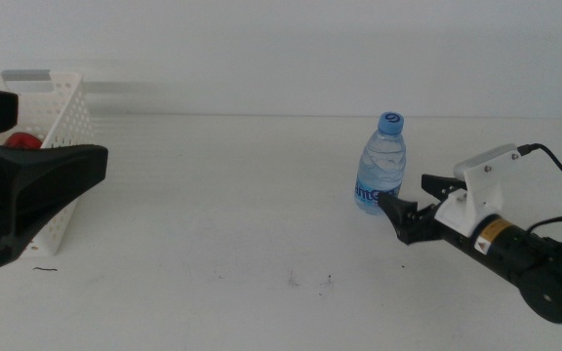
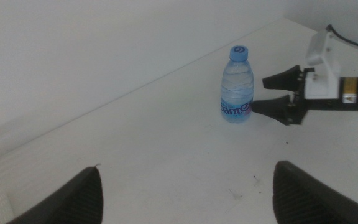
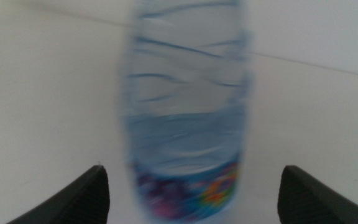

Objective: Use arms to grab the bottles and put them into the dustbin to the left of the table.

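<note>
Clear water bottle point(image 1: 381, 164) upright just beyond right tool point(image 1: 410, 200), jaws apart; left tool point(image 2: 185, 193) agape by dustbin point(image 1: 59, 117)

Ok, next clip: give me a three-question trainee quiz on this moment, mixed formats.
1. True or false: the small clear water bottle with the blue cap lies on its side on the plain white table.
2. Which gripper is at the bottle? A) left gripper B) right gripper C) both
3. Fill in: the red object sits inside the white perforated plastic ____ at the table's left.

Key:
1. False; it stands upright.
2. B; its open jaws reach toward the bottle's lower part, and the left gripper waits near the dustbin, jaws open.
3. dustbin
</note>
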Motion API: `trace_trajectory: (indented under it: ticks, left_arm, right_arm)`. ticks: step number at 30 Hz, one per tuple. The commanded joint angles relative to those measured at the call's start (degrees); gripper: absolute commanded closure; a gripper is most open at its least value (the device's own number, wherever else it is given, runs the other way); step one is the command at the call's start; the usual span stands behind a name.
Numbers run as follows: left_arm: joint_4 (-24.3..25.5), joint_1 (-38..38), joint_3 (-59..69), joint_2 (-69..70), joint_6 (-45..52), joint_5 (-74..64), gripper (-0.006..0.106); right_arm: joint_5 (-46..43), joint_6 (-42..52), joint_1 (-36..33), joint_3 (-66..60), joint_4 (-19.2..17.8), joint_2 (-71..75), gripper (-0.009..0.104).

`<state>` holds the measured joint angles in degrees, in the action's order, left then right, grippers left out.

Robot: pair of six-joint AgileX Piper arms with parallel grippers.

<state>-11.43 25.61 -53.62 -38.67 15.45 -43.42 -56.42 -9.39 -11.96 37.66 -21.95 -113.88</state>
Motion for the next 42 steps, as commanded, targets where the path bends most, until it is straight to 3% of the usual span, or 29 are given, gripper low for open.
trace_trajectory:
  ticks: [1,9,12,13,14,15,16,24,32,35,37,42]
  left_arm:
    - [0.1,0.2,0.1,0.1,-0.4,0.8,0.007]
    - [0.1,0.2,0.1,0.1,-0.4,0.8,0.007]
    - [0.1,0.2,0.1,0.1,-0.4,0.8,0.007]
    - [0.1,0.2,0.1,0.1,-0.4,0.8,0.007]
    - [0.1,0.2,0.1,0.1,-0.4,0.8,0.007]
    - [0.1,0.2,0.1,0.1,-0.4,0.8,0.007]
    - [0.1,0.2,0.1,0.1,-0.4,0.8,0.007]
    - [0.1,0.2,0.1,0.1,-0.4,0.8,0.007]
    - [0.1,0.2,0.1,0.1,-0.4,0.8,0.007]
    - [0.1,0.2,0.1,0.1,-0.4,0.8,0.007]
    - [0.1,0.2,0.1,0.1,-0.4,0.8,0.007]
    - [0.1,0.2,0.1,0.1,-0.4,0.8,0.007]
  right_arm:
    - [-0.6,0.5,0.0,3.3,3.4,-2.9,0.013]
    - [-0.1,0.0,-3.0,12.3,2.8,-8.6,0.013]
    - [-0.1,0.0,-3.9,14.2,3.0,-9.3,0.02]
    - [0.0,0.2,-4.1,14.6,3.0,-9.4,0.03]
    - [0.7,0.5,-4.3,15.3,3.0,-9.4,0.047]
    - [1.8,0.7,-4.6,15.6,3.0,-9.4,0.066]
    - [2.9,0.8,-5.0,16.2,2.9,-9.4,0.093]
    - [14.7,-0.1,-16.3,29.2,3.0,-8.8,0.097]
    - [23.4,-2.8,-24.5,48.3,3.1,-20.4,0.097]
    - [24.1,-2.6,-25.9,51.3,3.4,-23.5,0.092]
    - [24.5,-2.6,-26.5,51.4,3.2,-23.8,0.079]
    - [29.2,-4.9,-27.0,47.9,2.7,-19.5,0.006]
